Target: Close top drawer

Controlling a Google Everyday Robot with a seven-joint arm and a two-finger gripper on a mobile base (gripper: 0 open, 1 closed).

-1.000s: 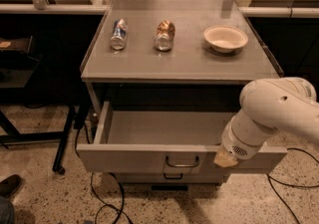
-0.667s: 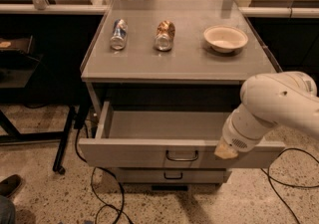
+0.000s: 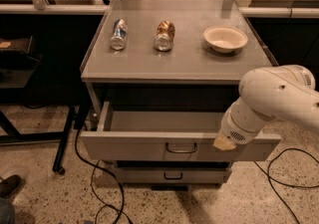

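Note:
The top drawer (image 3: 139, 147) is a wide grey metal drawer with a small dark wire handle (image 3: 181, 148) at its centre. It stands partly pulled out of the grey cabinet, and its inside looks empty. My gripper (image 3: 225, 143) is at the end of the white arm (image 3: 279, 93). It rests against the right part of the drawer's front panel, to the right of the handle. The gripper's tip shows below the arm's wrist.
On the cabinet top (image 3: 189, 61) lie a blue-silver can (image 3: 118, 34), a brown can (image 3: 164, 35) and a white bowl (image 3: 225, 38). A shallower drawer front (image 3: 172, 174) shows below. Cables (image 3: 97, 188) run on the floor. A dark stand (image 3: 62, 143) is at the left. A shoe (image 3: 9, 185) is at the bottom left.
The top drawer has slid back into the cabinet by some way, with my gripper moving along against its front. Less of the drawer's inside shows now.

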